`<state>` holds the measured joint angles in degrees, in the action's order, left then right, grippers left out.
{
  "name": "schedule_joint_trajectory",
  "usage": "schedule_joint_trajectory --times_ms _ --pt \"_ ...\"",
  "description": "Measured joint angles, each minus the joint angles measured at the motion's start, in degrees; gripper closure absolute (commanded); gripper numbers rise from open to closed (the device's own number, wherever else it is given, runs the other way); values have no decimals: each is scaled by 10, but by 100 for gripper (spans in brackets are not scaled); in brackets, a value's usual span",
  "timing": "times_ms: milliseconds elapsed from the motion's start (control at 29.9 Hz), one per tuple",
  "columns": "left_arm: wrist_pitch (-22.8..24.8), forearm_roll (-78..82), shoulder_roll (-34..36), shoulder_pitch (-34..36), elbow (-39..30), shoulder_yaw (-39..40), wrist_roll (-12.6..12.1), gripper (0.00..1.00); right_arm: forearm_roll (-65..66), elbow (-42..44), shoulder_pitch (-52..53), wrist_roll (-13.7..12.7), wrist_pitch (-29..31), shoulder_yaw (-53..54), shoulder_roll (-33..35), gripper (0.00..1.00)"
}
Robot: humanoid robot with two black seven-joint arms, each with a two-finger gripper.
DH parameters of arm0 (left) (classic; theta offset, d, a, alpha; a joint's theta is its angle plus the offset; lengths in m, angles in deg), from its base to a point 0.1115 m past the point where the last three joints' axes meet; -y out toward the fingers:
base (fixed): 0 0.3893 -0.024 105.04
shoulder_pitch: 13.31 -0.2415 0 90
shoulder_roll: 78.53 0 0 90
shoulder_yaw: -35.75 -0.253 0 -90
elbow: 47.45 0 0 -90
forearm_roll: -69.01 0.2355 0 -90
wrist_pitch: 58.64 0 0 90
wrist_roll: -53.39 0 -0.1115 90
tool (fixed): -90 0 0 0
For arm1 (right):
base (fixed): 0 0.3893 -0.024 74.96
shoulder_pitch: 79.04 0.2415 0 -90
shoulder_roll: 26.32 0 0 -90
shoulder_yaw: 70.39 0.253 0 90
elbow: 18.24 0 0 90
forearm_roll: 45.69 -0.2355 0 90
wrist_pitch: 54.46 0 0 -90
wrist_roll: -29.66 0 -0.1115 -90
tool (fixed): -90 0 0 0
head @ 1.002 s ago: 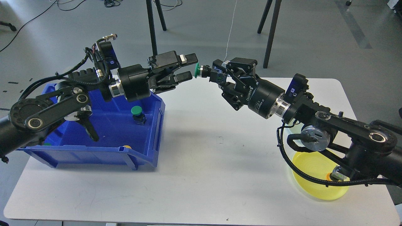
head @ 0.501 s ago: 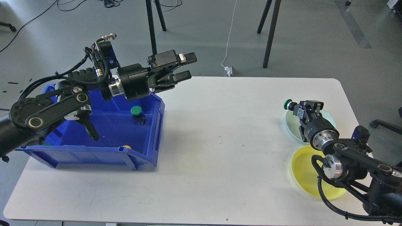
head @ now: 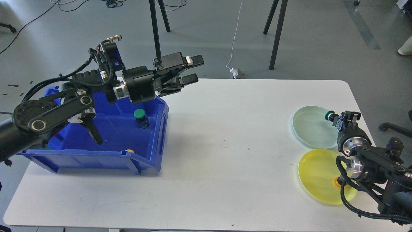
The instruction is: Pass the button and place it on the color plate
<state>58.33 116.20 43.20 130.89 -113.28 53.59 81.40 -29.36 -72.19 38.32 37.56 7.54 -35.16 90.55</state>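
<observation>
Button point(head: 329, 115) (right end effector point(head: 338, 119)) over green plate point(head: 309, 129) rim

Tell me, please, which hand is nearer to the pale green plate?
Right. The right hand, holding a green button, is over the pale green plate's right edge; the left hand hangs far across the table, beyond the blue bin.

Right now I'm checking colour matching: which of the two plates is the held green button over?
The pale green plate, the farther one. The right gripper holds the green button over its right edge; the yellow plate sits nearer.
</observation>
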Motion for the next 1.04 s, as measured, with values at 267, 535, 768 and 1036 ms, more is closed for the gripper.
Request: schedule_joint_trajectory --times_ms 267,535,768,1036 --pt "-2 -99 8 -7 48 5 0 2 -2 -88 4 0 0 2 15 0" --pt "10 -285 64 -59 87 40 0 1 -3 -286 10 8 14 87 103 0" --pt "10 -357 60 -169 149 175 0 1 -28 -309 2 9 320 160 123 0" --pt "10 -353 54 -210 155 204 0 1 -184 -230 -6 11 556 179 105 0"
